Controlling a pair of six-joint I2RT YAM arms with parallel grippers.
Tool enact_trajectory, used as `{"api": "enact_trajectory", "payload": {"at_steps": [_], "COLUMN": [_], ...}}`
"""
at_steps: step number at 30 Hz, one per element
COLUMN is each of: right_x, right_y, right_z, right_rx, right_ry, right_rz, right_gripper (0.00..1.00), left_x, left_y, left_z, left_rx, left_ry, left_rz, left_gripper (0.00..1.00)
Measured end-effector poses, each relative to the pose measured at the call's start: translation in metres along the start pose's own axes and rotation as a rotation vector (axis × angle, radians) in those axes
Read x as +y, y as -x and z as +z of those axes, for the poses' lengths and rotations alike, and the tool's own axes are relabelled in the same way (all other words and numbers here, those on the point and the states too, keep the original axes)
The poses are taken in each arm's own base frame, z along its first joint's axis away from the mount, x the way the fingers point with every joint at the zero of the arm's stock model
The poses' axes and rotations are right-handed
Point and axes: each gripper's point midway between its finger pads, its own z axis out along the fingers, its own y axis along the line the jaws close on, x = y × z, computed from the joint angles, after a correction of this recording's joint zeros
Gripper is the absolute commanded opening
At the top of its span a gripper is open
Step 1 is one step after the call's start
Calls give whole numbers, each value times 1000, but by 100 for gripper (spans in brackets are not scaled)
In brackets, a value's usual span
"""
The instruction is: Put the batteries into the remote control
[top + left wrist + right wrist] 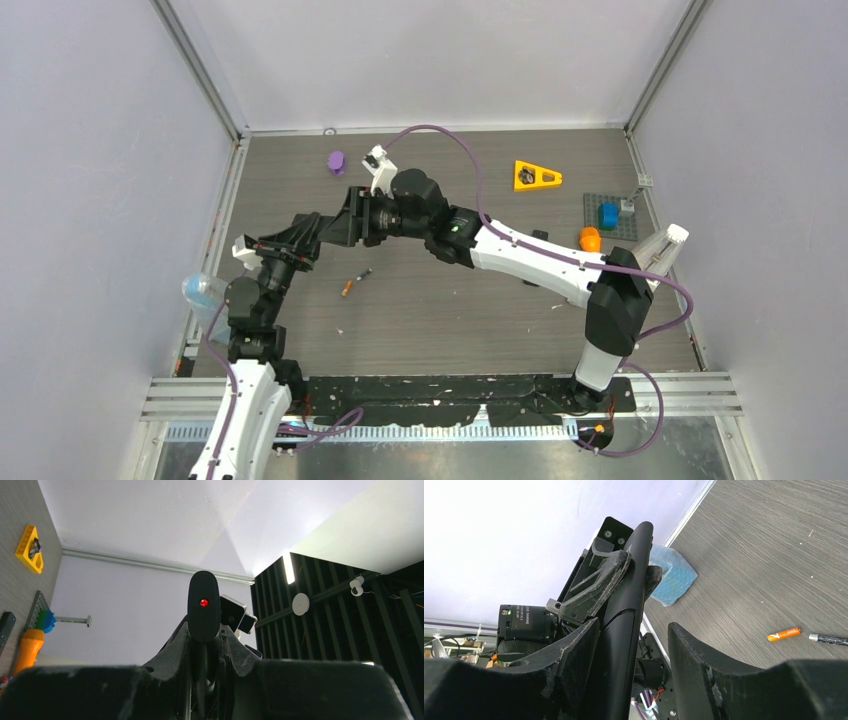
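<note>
Over the table's [480, 310] left half, I hold the remote [203, 605] clamped in the left hand [204, 652], likely steadying it for the right hand [631, 627], fingers apart around it.

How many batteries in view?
2. One orange battery and one dark grey battery lie nearly end to end on the table. Others may be hidden under the arms.

A purple lump [336, 161] is sitting near the far edge of the grey wood-grain table [450, 320], well apart from a yellow triangular block [536, 176] lying flat. A blue brick [608, 214] is standing on a grey studded plate [622, 230], with an orange piece [590, 239] resting at its near-left corner. A pale blue plastic wad [203, 291] is lying at the table's left edge
</note>
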Motion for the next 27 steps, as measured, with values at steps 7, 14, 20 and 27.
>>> {"api": "enact_trajectory", "payload": {"at_steps": [7,14,20,27], "right_x": [-2,-4,-4,0], "right_y": [2,2,1,2], "right_z": [-1,-1,-2,-7], "right_rx": [-1,-4,-5,-15], "right_ry": [-1,-1,3,12], "right_rz": [20,22,33,42], "right_gripper": [72,75,74,70], "left_x": [-3,-4,-3,-1], "left_y": [-2,-4,-4,-4], "left_z": [-2,-3,-5,-5], "left_rx": [7,12,8,9], "left_ry": [-12,-19,-16,-10], "left_rz": [12,24,38,44], "left_gripper": [0,0,0,0]}}
